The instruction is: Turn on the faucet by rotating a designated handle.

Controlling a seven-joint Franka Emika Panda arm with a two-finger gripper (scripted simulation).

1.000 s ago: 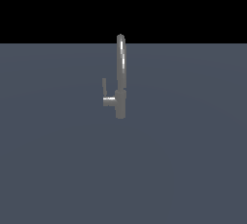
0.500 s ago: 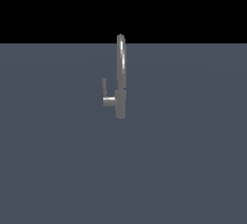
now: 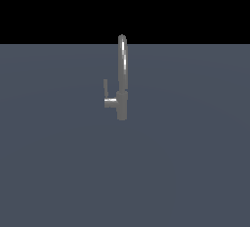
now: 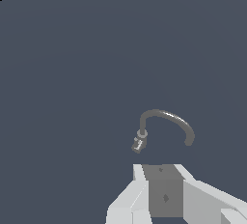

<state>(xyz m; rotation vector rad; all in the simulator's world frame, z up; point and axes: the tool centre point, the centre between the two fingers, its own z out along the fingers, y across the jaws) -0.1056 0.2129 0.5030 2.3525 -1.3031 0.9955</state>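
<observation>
The faucet (image 3: 122, 77) is a slim grey tap standing upright on the dark floor, its narrow arched spout rising from a thicker base. The handle (image 3: 105, 89) is a thin flat lever pointing up from a short stub on the side of the base toward the exterior view's left. The wrist view looks down on the faucet (image 4: 166, 117) from above, with a small light piece that seems to be the handle (image 4: 137, 145) at the base end. My gripper (image 4: 160, 169) hovers apart from the faucet, open, with nothing between its fingers. Neither arm nor gripper shows in the exterior view.
A flat dark grey-blue floor (image 3: 195, 172) spreads around the faucet on all sides, with a black background behind it. No other object shows.
</observation>
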